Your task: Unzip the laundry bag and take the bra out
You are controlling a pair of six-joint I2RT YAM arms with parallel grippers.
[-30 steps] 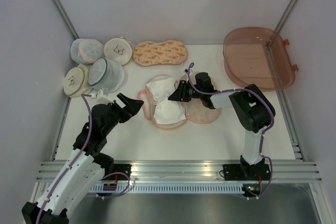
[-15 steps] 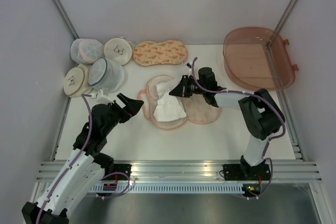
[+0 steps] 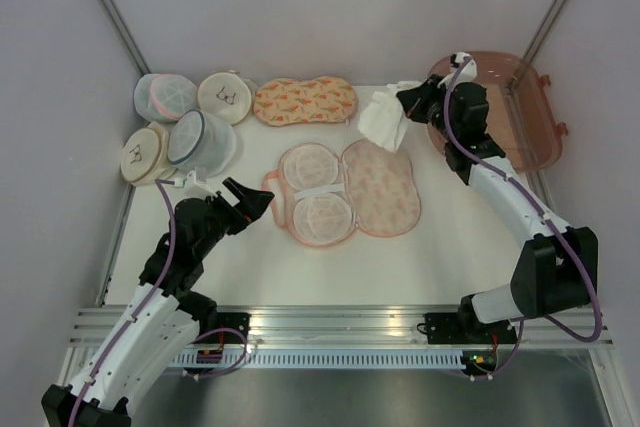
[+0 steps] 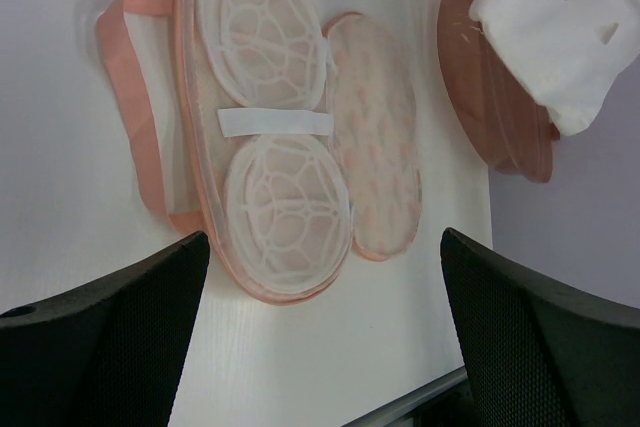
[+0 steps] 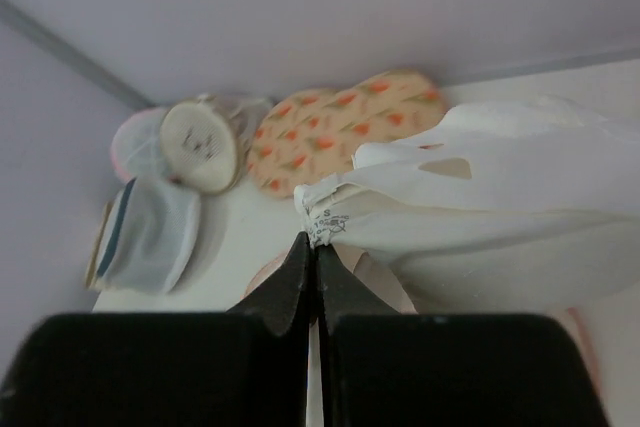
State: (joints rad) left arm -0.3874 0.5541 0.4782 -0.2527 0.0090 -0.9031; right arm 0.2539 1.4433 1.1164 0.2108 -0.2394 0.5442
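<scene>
The peach laundry bag lies unzipped and spread open at the table's centre, its pale lining and white mesh cups facing up; it also shows in the left wrist view. My right gripper is shut on the edge of the white bra, which hangs in the air beside the tray at the back right. In the right wrist view the jaws pinch the bra at its label. My left gripper is open and empty just left of the bag, its fingers wide apart.
A second, closed peach case with carrot print lies at the back. Several round mesh pouches sit at the back left. A translucent brown tray stands at the back right. Frame rails run along the table's sides.
My right gripper has lifted the bra out of the open bag and carried it up and back to the right, next to the tray. The left arm has not moved.
</scene>
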